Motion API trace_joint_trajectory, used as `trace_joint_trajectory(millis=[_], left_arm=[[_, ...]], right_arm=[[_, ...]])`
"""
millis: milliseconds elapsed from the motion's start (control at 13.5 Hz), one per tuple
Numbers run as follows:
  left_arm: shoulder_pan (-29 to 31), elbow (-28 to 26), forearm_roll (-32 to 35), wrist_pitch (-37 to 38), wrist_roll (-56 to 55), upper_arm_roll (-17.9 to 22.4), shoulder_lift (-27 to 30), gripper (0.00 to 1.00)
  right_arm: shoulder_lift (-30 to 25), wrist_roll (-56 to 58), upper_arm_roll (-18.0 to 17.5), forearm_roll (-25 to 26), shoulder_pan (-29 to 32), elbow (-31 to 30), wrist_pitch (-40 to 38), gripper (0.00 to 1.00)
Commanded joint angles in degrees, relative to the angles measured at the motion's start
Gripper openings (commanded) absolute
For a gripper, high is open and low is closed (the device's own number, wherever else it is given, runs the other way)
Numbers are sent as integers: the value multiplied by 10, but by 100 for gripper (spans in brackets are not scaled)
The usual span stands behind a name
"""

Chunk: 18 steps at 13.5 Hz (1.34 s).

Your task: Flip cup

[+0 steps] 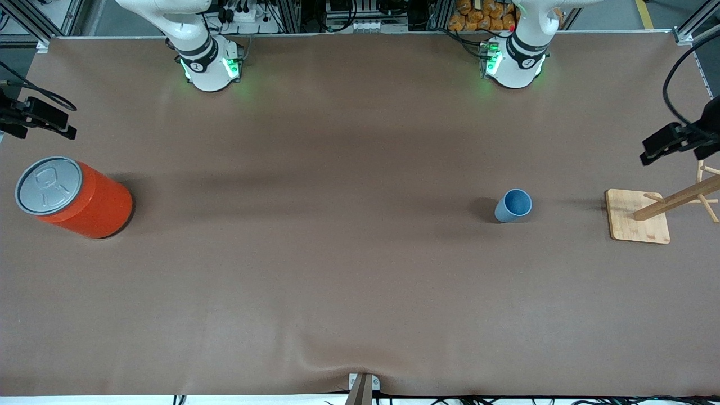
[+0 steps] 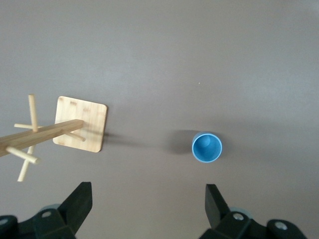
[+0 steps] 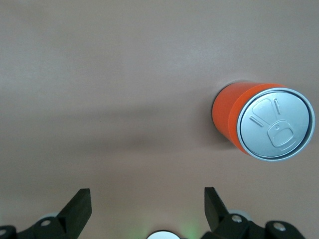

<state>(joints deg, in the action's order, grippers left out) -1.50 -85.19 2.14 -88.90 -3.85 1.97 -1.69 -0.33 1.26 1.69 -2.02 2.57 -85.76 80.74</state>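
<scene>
Cup point(image 1: 513, 206): small, light blue, plain, no handle. It stands upright on the brown table point(image 1: 337, 281), mouth up, long axis vertical, the inside bottom visible through the open rim. It sits toward the left arm's end of the table. Taking the table's middle as the dial centre in the front view, it lies at about three o'clock. No print or label on it.

Wooden rack point(image 1: 638, 216): square light-wood base with a pegged post, upright, at three o'clock of the cup in the front view, apart from it. No writing.

Can point(image 1: 73, 197): large, orange, with a grey pull-tab lid, standing upright at the right arm's end of the table, well apart from the cup, at about nine o'clock of the table's middle. The lid carries an embossed tab outline; no readable lettering.

Left gripper point(image 2: 148, 199): up in the air over bare table near the cup and the rack, jaws spread wide, holding nothing.

Right gripper point(image 3: 148, 199): up in the air over bare table near the can, jaws spread wide, empty.
</scene>
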Motion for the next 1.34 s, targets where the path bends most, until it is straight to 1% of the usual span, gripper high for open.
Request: trace_joint_trajectory(millis=[0, 148, 223, 520, 594, 742, 1262], left_arm=[[-17, 1, 0, 21, 28, 16, 10, 100], [-17, -6, -4, 70, 7, 14, 35, 100], [-18, -3, -12, 73, -8, 12, 32, 100], [-18, -5, -18, 76, -6, 8, 31, 100], [-18, -3, -18, 75, 2, 8, 31, 100], [-17, 0, -18, 74, 64, 10, 31, 100], [-16, 0, -21, 74, 43, 10, 25, 100]], right_arm=[[2, -7, -2, -11, 5, 9, -4, 100], [2, -7, -2, -11, 5, 9, -4, 100], [2, -7, -2, -11, 5, 9, -4, 100], [2, -7, -1, -11, 5, 9, -4, 100], [2, -7, -2, -11, 5, 9, -4, 100], [2, -7, -2, -11, 5, 9, -4, 100], [2, -7, -1, -11, 5, 9, -3, 100]])
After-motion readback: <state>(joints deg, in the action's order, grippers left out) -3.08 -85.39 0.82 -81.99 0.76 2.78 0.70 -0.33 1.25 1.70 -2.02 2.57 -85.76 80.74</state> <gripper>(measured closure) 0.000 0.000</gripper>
